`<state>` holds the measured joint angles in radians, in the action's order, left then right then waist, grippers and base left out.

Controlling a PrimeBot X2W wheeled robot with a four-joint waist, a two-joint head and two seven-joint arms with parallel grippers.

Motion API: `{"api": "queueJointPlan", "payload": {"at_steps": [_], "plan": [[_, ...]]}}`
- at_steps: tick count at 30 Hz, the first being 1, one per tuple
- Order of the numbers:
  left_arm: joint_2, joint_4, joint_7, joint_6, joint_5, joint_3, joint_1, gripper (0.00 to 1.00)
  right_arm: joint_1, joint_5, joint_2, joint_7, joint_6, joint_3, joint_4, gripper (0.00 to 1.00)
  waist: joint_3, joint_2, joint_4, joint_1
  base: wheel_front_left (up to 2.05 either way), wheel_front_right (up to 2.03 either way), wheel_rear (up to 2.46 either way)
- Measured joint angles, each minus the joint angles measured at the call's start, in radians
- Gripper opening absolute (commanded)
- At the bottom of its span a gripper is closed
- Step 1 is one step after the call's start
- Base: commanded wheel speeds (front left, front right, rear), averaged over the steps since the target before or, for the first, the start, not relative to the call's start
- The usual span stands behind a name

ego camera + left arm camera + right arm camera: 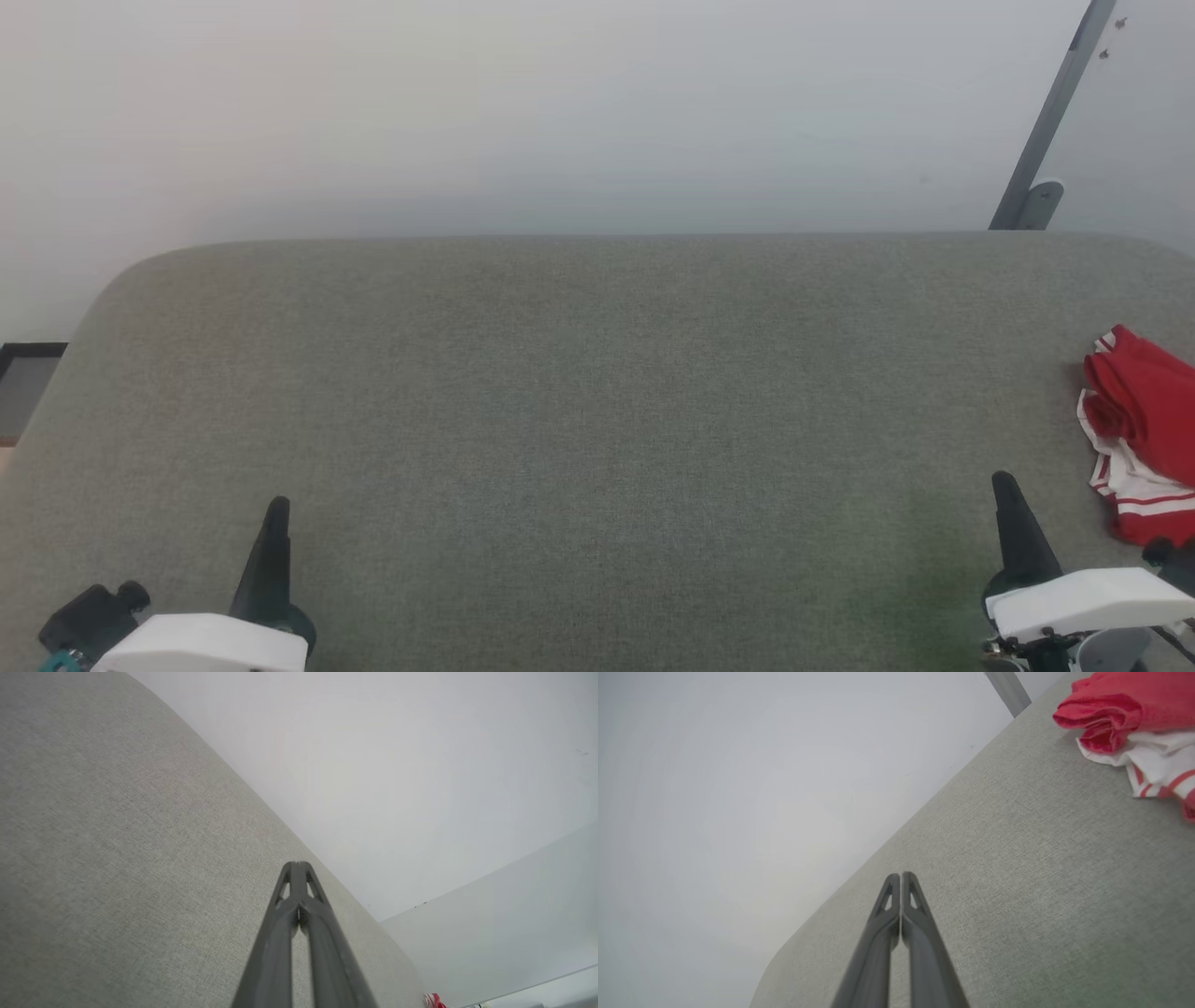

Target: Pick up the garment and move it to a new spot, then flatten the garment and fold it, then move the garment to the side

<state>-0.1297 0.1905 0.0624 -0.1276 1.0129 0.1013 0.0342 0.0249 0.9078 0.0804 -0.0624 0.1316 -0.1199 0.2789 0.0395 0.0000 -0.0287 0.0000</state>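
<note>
The garment (1144, 429) is a bright red shirt with white, red-striped cuffs. It lies bunched at the far right edge of the grey-green fabric table (597, 420). In the right wrist view the garment (1125, 714) fills the upper right corner. A small red bit of it (434, 1000) shows low in the left wrist view. My right gripper (1005, 485) is shut and empty, just left of the garment and apart from it; its tips (901, 876) meet. My left gripper (277, 509) is shut and empty at the lower left, tips (296, 864) together.
A pale wall runs behind the table. A slanted grey metal post with a bracket (1041, 159) stands at the back right. A dark-framed object (28, 373) sits beyond the table's left edge. Bare table surface stretches between the two grippers.
</note>
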Motion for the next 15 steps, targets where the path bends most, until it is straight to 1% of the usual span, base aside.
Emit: {"api": "queueJointPlan", "payload": {"at_steps": [15], "plan": [[0.017, 0.012, -0.044, 0.000, 0.152, 0.002, -0.039, 0.00, 0.021, 0.173, -0.008, 0.042, 0.000, 0.001, -0.010, 0.00, -0.008, 0.0000, 0.006, 0.0000, 0.00, 0.00, 0.00]]}}
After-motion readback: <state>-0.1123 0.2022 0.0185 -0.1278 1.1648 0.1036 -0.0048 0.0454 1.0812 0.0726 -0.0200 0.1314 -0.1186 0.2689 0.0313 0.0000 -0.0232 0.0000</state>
